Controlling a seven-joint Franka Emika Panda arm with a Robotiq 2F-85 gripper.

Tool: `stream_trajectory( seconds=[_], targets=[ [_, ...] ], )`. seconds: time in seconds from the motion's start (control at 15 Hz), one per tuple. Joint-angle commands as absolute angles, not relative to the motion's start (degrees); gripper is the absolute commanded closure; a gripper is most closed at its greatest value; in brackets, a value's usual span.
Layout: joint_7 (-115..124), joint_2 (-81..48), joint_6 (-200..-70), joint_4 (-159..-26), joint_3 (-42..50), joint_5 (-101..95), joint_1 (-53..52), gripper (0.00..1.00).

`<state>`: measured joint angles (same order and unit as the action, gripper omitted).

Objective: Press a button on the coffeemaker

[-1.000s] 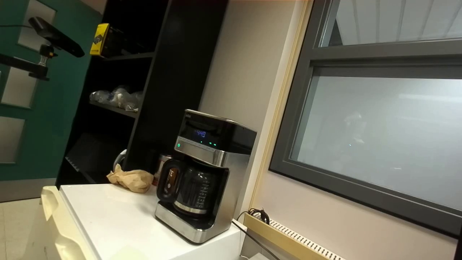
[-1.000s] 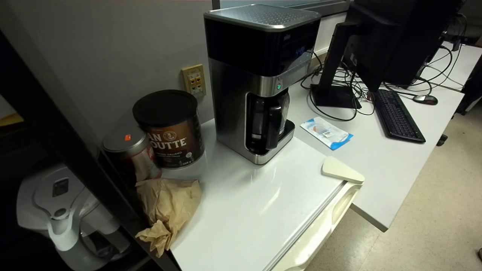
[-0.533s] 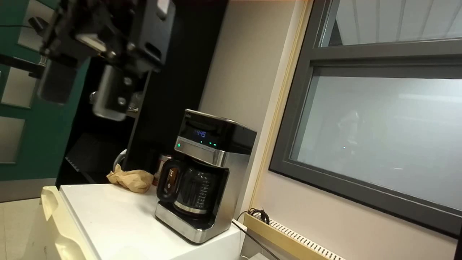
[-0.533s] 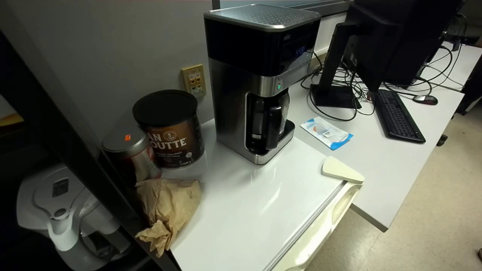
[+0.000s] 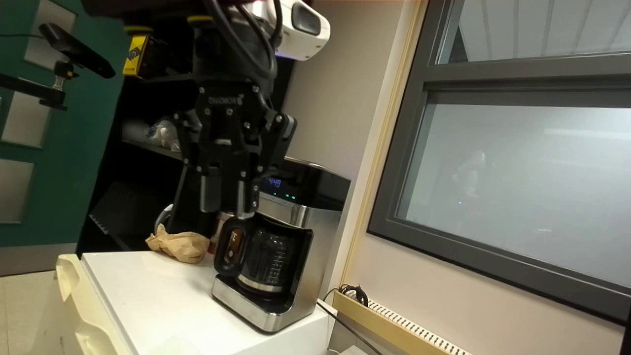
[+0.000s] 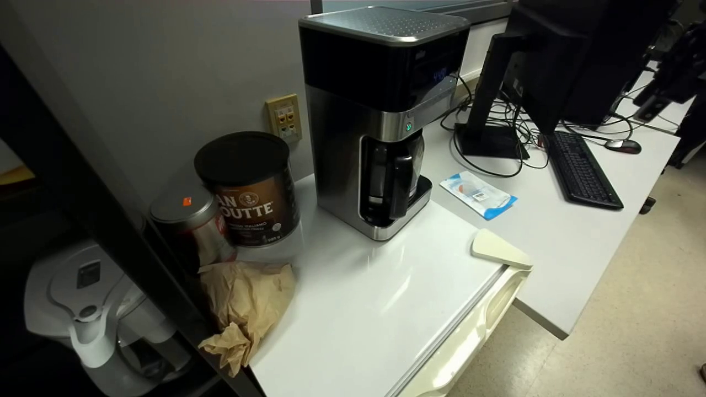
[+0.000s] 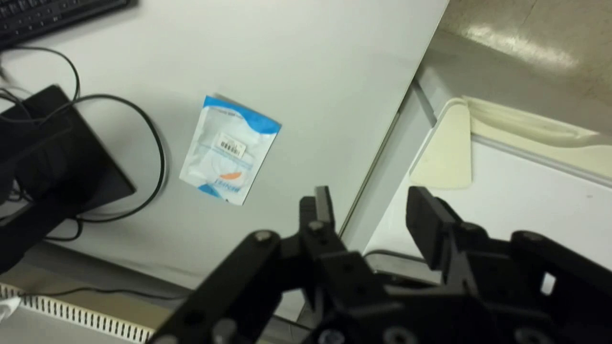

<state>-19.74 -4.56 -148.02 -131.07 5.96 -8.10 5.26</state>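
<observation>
A boxy black and silver drip coffeemaker [image 6: 353,121] is seen upright in the upper middle of the frame in an exterior view, set on a glossy white cabinet top [image 6: 358,309]. In an exterior view its upper front, beside the lit blue display [image 5: 274,182], is partly covered by the black two-fingered gripper [image 5: 228,199], left of centre. Contact is not to be inferred: one of the fingers [image 6: 652,110] is shown at the upper right edge of the frame in an exterior view, well apart from the coffeemaker. In the wrist view the jaws are seen apart, with nothing clamped between them.

No lifting or grasping is judged to be needed, only a light, straight push, best given with the jaws brought together. The small round green-lit button [image 6: 408,127] on the silver band [image 5: 281,208] is taken as the likeliest target, though which button is meant cannot be told. A stiff, short travel is to be expected. The smooth casing would probably be slippery, and the tall body could be slid or tipped by too hard a push so high up. The dark glass carafe [image 5: 268,259] is judged fragile and should be left untouched. If steadying were required, the rigid side walls would be preferred, low down.
</observation>
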Motion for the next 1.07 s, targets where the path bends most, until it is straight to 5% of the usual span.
stream_trajectory(
  seconds=[0.0, 0.2, 1.0],
  targets=[
    [-18.3, -10.2, -158.5, -128.0, 4.5, -7.7, 5.0, 0.86],
    [-18.8, -13.2, -166.2, -127.1, 2.3, -5.7, 5.2, 1.0],
    [-18.4, -21.8, -179.7, -120.2, -3.0, -3.1, 5.0, 0.99]
  ],
)
